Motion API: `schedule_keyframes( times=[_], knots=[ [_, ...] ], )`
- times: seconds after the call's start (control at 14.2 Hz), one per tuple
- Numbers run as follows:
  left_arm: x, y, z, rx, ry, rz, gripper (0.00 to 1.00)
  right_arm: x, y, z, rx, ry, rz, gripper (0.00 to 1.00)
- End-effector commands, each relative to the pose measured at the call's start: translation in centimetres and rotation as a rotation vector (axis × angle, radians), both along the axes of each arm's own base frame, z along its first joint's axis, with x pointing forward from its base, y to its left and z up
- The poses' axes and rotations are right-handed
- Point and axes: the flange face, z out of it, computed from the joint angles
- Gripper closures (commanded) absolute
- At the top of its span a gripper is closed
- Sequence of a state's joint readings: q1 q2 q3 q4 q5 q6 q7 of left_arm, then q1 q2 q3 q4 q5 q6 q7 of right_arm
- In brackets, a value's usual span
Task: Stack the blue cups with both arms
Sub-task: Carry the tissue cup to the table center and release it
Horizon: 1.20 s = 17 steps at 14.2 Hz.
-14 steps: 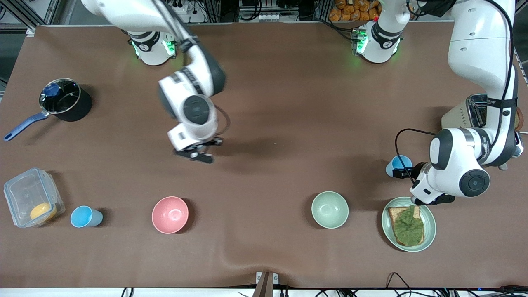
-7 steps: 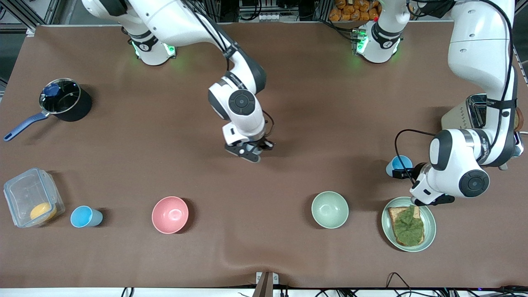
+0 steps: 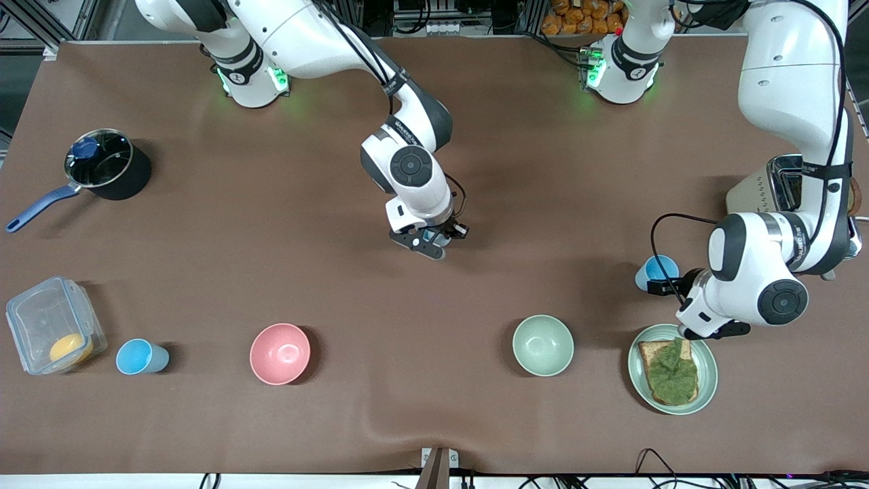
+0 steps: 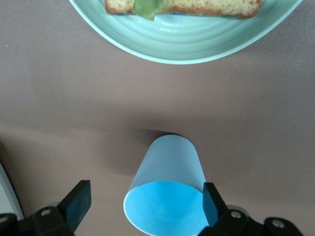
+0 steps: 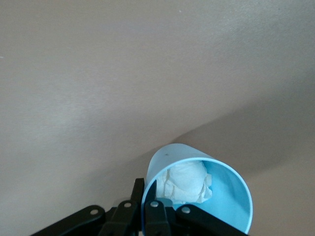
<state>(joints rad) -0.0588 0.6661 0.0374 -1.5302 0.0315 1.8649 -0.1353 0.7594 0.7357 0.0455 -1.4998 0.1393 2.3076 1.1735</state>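
My right gripper is shut on the rim of a pale blue cup with a white lump inside. It holds the cup above the bare middle of the table. A second blue cup stands near the left arm's end, beside the green plate. My left gripper is open around this cup, one finger close against its side and the other well apart. A third blue cup stands near the right arm's end, next to a clear container.
A pink bowl and a pale green bowl sit nearer the front camera. A green plate holds toast with lettuce. There is also a clear container, a black pot and a toaster.
My right arm has swung toward the left arm's end of the table, carrying its cup over the middle. The left arm has stayed by its cup.
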Motion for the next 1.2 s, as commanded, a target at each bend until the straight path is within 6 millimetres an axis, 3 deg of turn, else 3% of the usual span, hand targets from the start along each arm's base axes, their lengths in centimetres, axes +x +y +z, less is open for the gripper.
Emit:
schedule_keyframes(
  times=[0.0,0.14,0.21,0.28,0.35,0.71,0.92,1.06,1.13],
  knots=[
    [-0.1,0.8,-0.7,0.002,-0.001,-0.03,0.0,-0.4,0.8,-1.0,-0.029,-0.015,0.018,1.0],
    [-0.4,1.7,-1.2,-0.002,0.011,-0.032,0.0,-0.6,0.8,-1.4,-0.036,-0.011,0.022,1.0],
    [-0.6,1.7,-1.6,-0.005,0.017,-0.041,0.0,-0.6,0.9,-1.3,-0.035,-0.011,0.018,0.82],
    [-0.7,2.1,-1.7,-0.007,0.021,-0.042,0.0,-0.6,0.9,-1.3,-0.036,-0.01,0.017,0.14],
    [-0.6,2.3,-1.3,-0.012,0.016,-0.052,0.0,-0.7,0.8,-1.2,-0.046,-0.008,0.024,0.0],
    [0.4,1.9,2.1,-0.009,-0.033,-0.066,0.0,-0.3,0.9,2.3,-0.111,0.023,0.072,0.0],
    [-0.4,2.0,1.7,-0.013,0.01,-0.06,0.0,0.4,0.8,6.6,-0.153,0.075,0.091,0.0],
    [-1.6,2.6,0.2,-0.018,0.063,-0.051,0.0,1.8,-1.4,9.9,-0.173,0.1,0.139,0.0],
    [-2.1,3.0,-0.5,-0.023,0.075,-0.041,0.0,3.4,-4.0,12.1,-0.166,0.115,0.166,0.0]
  ],
)
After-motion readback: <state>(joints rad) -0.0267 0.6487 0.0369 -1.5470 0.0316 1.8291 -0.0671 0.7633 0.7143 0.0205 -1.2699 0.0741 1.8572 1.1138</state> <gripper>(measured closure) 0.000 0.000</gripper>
